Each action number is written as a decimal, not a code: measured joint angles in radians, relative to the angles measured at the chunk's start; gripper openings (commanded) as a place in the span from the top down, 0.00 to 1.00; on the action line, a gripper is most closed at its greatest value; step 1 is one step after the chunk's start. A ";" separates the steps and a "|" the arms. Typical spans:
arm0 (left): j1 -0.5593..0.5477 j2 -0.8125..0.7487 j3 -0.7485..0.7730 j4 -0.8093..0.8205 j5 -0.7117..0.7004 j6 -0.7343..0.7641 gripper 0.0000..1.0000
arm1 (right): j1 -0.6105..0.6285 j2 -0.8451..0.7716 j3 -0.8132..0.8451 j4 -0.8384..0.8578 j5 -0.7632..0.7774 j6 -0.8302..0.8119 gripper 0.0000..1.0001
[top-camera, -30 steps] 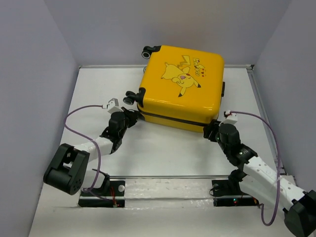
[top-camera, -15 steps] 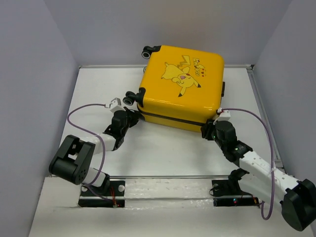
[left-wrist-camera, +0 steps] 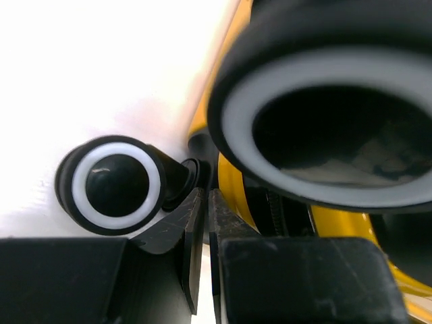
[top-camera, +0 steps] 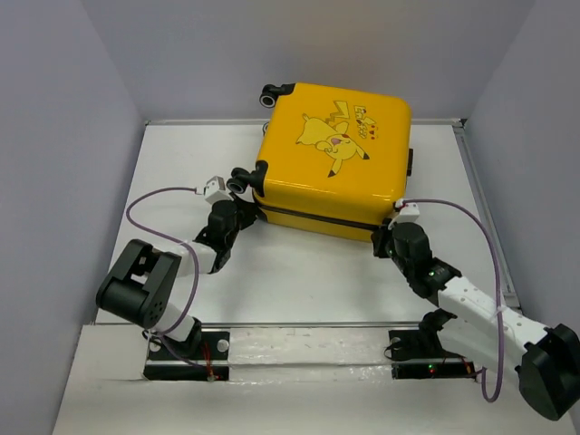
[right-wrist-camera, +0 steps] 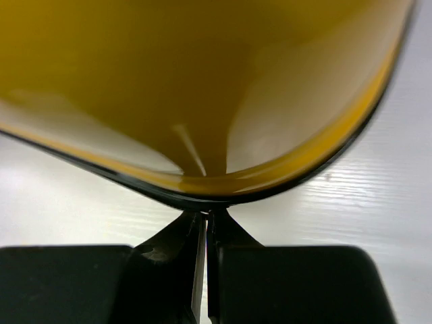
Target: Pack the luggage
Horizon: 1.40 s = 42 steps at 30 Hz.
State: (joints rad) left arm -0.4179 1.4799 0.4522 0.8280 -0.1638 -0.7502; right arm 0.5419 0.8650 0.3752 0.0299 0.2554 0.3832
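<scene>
The luggage is a yellow suitcase lying flat and closed at the back of the table, cartoon print facing up. My left gripper sits at its front-left corner, just below a black-and-white wheel. In the left wrist view the left gripper is shut to a hairline gap, with nothing visible in it, between the small wheel and the yellow shell. My right gripper is at the front-right corner. Its shut tips touch the black zipper trim under the shell.
A second wheel sticks out at the suitcase's back-left corner. Grey walls enclose the white table on the left, back and right. A rail with both arm bases runs along the near edge.
The right gripper has closed from half open and now has its tips against the suitcase's front-right corner. The left arm has edged slightly toward the front-left corner; the suitcase has not moved.
</scene>
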 measured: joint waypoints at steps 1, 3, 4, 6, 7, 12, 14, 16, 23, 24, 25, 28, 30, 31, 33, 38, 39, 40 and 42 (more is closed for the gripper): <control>-0.006 0.007 0.002 0.000 -0.003 0.002 0.81 | 0.024 0.008 0.000 0.006 0.006 0.008 0.93; -0.027 0.029 0.003 -0.002 -0.007 0.008 0.81 | 0.085 0.034 0.003 0.032 0.029 0.019 0.93; -0.034 0.033 0.003 -0.002 -0.012 0.010 0.81 | 0.138 0.055 0.008 0.047 0.051 0.025 0.93; -0.047 0.039 0.007 -0.004 -0.035 0.020 0.81 | 0.223 0.126 0.048 0.058 0.134 0.036 0.93; -0.050 0.040 0.009 -0.007 -0.045 0.024 0.81 | 0.256 0.161 0.066 0.063 0.160 0.039 0.93; -0.060 0.051 0.029 -0.020 -0.082 0.047 0.81 | 0.386 0.333 0.160 0.110 0.237 0.058 0.93; -0.060 0.061 0.039 -0.019 -0.086 0.050 0.81 | 0.410 0.383 0.188 0.134 0.238 0.059 0.93; -0.059 0.074 0.051 -0.018 -0.089 0.052 0.82 | 0.423 0.440 0.222 0.165 0.235 0.060 0.93; -0.059 0.080 0.064 -0.021 -0.088 0.062 0.81 | 0.456 0.677 0.348 0.373 0.222 0.055 0.93; -0.060 0.063 0.063 -0.035 -0.086 0.063 0.80 | 0.457 0.684 0.348 0.393 0.220 0.054 0.93; -0.063 0.034 0.054 -0.050 -0.084 0.065 0.74 | 0.457 0.685 0.348 0.399 0.218 0.054 0.93; -0.085 -0.114 0.011 -0.122 -0.068 0.061 0.59 | 0.452 0.676 0.336 0.410 0.194 0.051 0.93; -0.099 -0.259 -0.010 -0.185 -0.061 0.061 0.49 | 0.442 0.659 0.322 0.418 0.170 0.053 0.93; -0.105 -0.350 -0.014 -0.217 -0.057 0.061 0.38 | 0.436 0.650 0.315 0.423 0.156 0.054 0.93; -0.110 -0.486 -0.014 -0.258 -0.056 0.059 0.26 | 0.426 0.632 0.304 0.424 0.131 0.058 0.93; -0.055 -0.604 0.152 -0.436 -0.043 0.034 0.01 | 0.413 0.616 0.293 0.424 0.091 0.058 0.93; -0.026 -0.568 0.209 -0.453 -0.015 0.029 0.01 | 0.413 0.613 0.289 0.425 0.087 0.057 0.93; 0.016 -0.517 0.279 -0.461 0.020 0.021 0.01 | 0.413 0.612 0.288 0.425 0.084 0.058 0.93; 0.090 -0.416 0.378 -0.480 0.083 0.009 0.01 | 0.410 0.607 0.284 0.426 0.077 0.058 0.93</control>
State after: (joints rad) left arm -0.3283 1.0641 0.8303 0.3477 -0.0811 -0.7410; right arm 0.9524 1.4723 0.6590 0.4564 0.3328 0.4408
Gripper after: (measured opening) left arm 0.989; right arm 0.076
